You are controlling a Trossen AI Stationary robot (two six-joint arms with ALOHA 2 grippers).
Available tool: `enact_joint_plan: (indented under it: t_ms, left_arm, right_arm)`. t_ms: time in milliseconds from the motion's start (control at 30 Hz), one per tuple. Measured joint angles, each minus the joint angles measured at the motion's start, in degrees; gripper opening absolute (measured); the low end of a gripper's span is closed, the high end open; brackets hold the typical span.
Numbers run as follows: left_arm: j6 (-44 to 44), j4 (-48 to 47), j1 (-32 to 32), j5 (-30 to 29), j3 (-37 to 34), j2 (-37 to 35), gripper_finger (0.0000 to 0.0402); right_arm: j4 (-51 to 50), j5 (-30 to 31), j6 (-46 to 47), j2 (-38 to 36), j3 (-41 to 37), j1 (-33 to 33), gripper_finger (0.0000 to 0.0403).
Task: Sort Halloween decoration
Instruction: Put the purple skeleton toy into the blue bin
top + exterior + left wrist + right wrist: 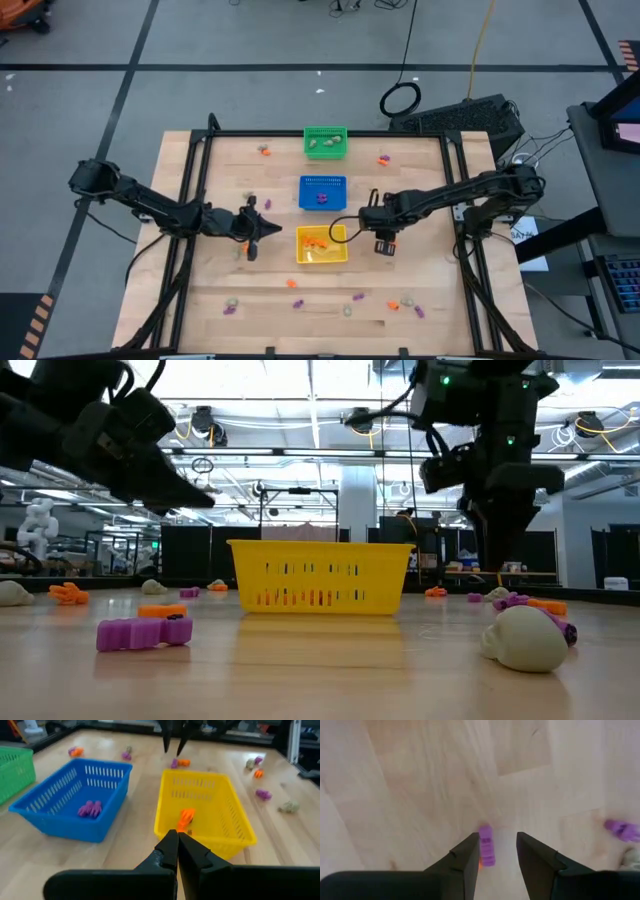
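Purple trinket point(486, 845) shows only beneath the right hand's point(497, 851) parted fingers; left hand point(177, 851) pinched empty.

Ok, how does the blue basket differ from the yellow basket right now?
The blue basket holds a purple trinket; the yellow basket holds orange trinkets. In the high view the blue basket sits in the middle of the row of three, the yellow basket at the end nearest both grippers, between the left gripper and right gripper. Both are slotted plastic baskets standing upright on the table.
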Motion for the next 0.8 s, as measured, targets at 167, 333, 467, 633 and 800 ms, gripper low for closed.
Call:
enact_joint_plan:
  t_ms: [167, 333, 467, 633, 800]
  left_arm:
    - [-0.9, 0.4, 0.0, -0.1, -1.1, 0.0, 0.0011]
    - [-1.6, 0.5, 0.0, -0.2, -1.7, 0.0, 0.0011]
    - [-2.4, 0.5, -0.1, -0.2, -1.9, 0.0, 0.0011]
    - [-3.1, 0.4, -0.1, -0.2, -1.9, 0.0, 0.0011]
    - [-3.2, 0.5, -0.1, -0.1, -1.9, 0.0, 0.0011]
  right_arm:
    - [-0.9, -1.8, -1.3, 2.7, 0.0, -0.4, 0.0120]
    - [-0.9, -1.8, -2.8, 4.5, 0.0, -0.8, 0.0120]
    - [-0.8, -1.6, -3.3, 6.2, 0.0, -1.8, 0.0118]
    - [0.5, -1.4, -3.4, 7.3, 0.0, -2.9, 0.0089]
    - [0.2, -1.7, -5.1, 8.2, 0.1, -3.8, 0.0032]
